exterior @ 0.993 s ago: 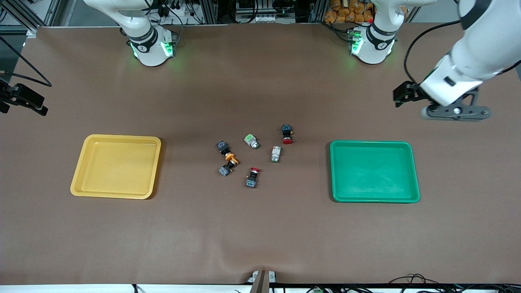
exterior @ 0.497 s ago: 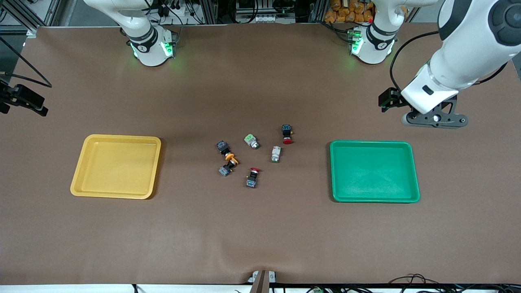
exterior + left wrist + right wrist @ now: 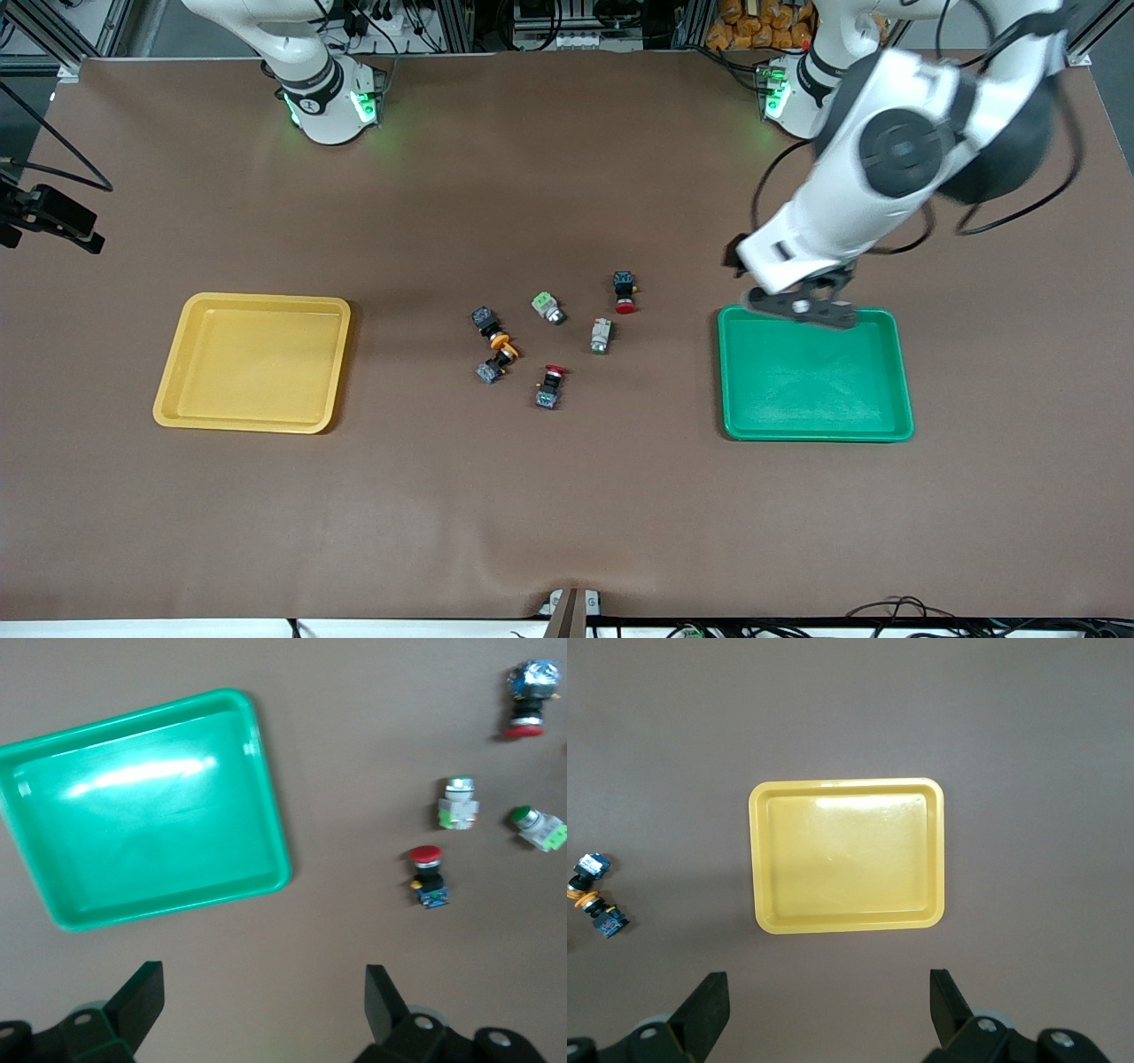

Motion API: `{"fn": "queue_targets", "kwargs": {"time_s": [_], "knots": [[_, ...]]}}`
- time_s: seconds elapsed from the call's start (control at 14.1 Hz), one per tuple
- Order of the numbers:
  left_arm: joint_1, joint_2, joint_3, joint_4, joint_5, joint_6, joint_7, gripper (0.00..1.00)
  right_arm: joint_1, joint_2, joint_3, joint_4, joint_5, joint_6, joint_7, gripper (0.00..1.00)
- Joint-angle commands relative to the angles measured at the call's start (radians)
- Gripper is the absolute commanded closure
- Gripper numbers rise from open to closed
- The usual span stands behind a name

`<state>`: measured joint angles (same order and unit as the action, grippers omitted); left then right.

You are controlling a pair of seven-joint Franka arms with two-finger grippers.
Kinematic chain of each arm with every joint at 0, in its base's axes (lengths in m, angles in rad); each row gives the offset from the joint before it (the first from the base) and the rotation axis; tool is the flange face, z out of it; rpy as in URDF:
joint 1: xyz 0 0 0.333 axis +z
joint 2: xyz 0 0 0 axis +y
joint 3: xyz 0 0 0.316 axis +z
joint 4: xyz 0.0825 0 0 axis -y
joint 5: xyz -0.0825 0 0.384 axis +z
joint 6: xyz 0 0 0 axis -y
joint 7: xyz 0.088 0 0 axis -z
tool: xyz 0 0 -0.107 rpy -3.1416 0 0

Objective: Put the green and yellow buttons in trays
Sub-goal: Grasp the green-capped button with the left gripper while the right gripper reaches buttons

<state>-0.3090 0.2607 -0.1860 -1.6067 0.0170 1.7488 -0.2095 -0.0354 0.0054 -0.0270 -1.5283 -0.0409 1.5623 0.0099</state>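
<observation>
Two pale-green buttons [image 3: 548, 308] [image 3: 601, 336] and two yellow-capped buttons [image 3: 490, 326] [image 3: 494, 363] lie in a loose cluster at the table's middle, between the yellow tray [image 3: 182, 319] and the green tray [image 3: 902, 372]. Both trays are empty. My left gripper [image 3: 802, 312] hangs open and empty in the air over the green tray's rim farthest from the front camera. Its wrist view shows the left gripper [image 3: 261, 1010], the green tray [image 3: 275, 828] and both pale-green buttons [image 3: 459, 804] [image 3: 539, 827]. My right gripper [image 3: 828, 1010] is open and empty, high beside the yellow tray [image 3: 846, 784]; it shows at the left edge of the front view.
Two red-capped switches [image 3: 625, 292] [image 3: 549, 388] lie among the buttons. They also show in the left wrist view [image 3: 428, 877] [image 3: 527, 695]. The yellow-capped buttons [image 3: 586, 875] [image 3: 604, 921] show at the edge of the right wrist view. A black gripper [image 3: 49, 217] sits at the right arm's end.
My left arm has swung from the left arm's end of the table toward the middle and lowered; its gripper is now over the green tray's rim. The buttons and trays have not moved.
</observation>
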Motion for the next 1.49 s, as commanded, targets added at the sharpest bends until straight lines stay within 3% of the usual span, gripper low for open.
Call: {"fn": "queue_targets", "kwargs": {"time_s": [0.0, 0.21, 0.43, 0.85, 1.42], "knots": [[-0.093, 0.08, 0.008, 0.051, 0.001, 0.017, -0.052, 0.0, -0.012, 0.034, 0.013, 0.002, -0.004, 0.012, 0.004, 0.0], [-0.166, 0.158, 0.008, 0.06, 0.001, 0.085, -0.128, 0.0, -0.011, 0.068, 0.015, 0.016, -0.002, 0.002, 0.005, 0.0], [-0.212, 0.244, 0.007, 0.063, -0.005, 0.178, -0.273, 0.0, -0.001, 0.177, 0.021, 0.019, -0.034, -0.001, -0.005, 0.0], [-0.275, 0.368, 0.008, 0.067, 0.0, 0.368, -0.341, 0.0, 0.018, 0.228, 0.021, 0.017, -0.043, 0.013, 0.01, 0.0], [-0.282, 0.446, 0.013, 0.067, 0.0, 0.486, -0.361, 0.0, 0.115, 0.324, 0.024, 0.014, 0.021, 0.068, 0.272, 0.0]]}}
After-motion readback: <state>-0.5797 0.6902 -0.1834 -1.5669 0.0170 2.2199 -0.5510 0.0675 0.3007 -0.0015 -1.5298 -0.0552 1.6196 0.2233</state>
